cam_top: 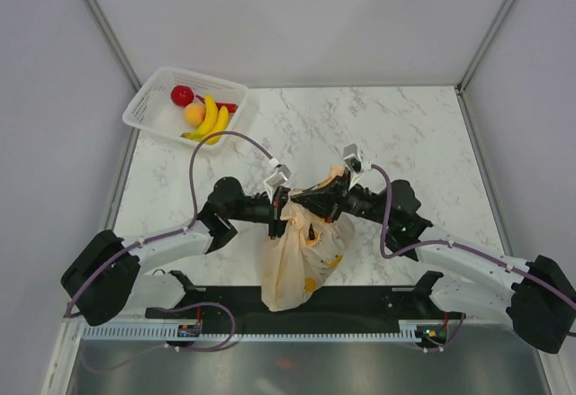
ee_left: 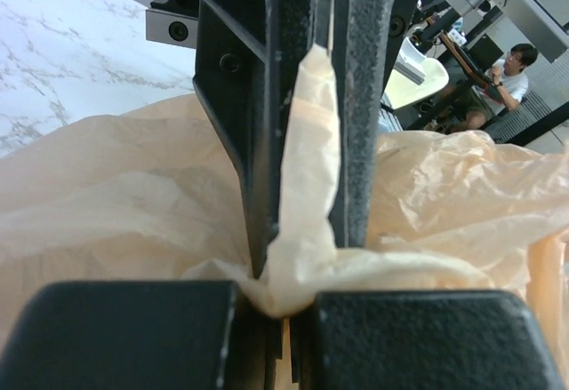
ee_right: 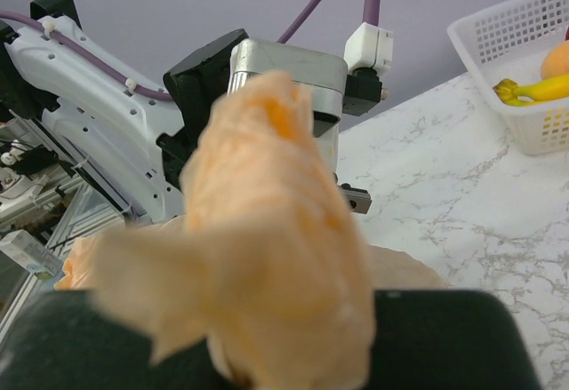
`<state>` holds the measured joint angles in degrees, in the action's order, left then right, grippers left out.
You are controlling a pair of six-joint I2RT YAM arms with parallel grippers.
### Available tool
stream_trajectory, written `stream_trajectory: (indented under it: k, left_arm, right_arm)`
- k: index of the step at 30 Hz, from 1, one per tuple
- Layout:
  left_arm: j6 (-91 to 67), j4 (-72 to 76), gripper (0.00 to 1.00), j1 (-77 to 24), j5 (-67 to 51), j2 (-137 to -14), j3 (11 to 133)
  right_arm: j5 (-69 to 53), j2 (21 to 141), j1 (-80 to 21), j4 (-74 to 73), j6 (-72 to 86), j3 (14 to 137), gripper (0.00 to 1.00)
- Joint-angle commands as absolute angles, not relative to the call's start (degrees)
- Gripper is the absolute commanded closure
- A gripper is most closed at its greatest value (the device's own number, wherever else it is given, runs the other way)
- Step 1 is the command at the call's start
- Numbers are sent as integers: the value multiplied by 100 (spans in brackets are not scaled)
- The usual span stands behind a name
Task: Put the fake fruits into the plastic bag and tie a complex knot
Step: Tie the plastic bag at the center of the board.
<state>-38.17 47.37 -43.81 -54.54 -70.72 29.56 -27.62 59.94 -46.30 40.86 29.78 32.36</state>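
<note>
Peach film is filling the nearest view: the left tool [ee_left: 289, 314] is clamping shut on a bunched handle strip [ee_left: 307, 168] of the plastic bag [cam_top: 292, 264]. Right tool [cam_top: 317, 199] is likewise closed on bag film, facing it at the bag's top. Bag is hanging from both down to the tabletop [cam_top: 405, 134], between the arms, at the near edge. Some fake fruits [cam_top: 209, 116] are sitting in the white basket [cam_top: 142, 109], far left, well apart.

Judgement: film is thin, light, soft and slippery, likely to tear if yanked. Gripping the flat strips close to the bunched neck is looking safest. Whether the strips are tied, I cannot tell.

Writing: yellow-orange prints are showing; nothing readable.
</note>
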Motion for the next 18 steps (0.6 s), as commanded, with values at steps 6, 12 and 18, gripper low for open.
stream_trajectory:
  k: [6, 12, 18]
  left_arm:
    - [-4533, 6493, 88, -4676, -5080, -7601, 2681]
    - [-5043, 7417, 87, -4684, -4755, -7962, 2487]
    - [-5905, 8480, 88, -4702, -4746, -8358, 2478]
  right_arm:
    - [-2839, 6161, -4685, 5861, 3252, 2180, 100]
    - [-2795, 6021, -4693, 6029, 2971, 1829, 100]
    - [-2813, 5766, -4685, 6100, 2663, 1573, 100]
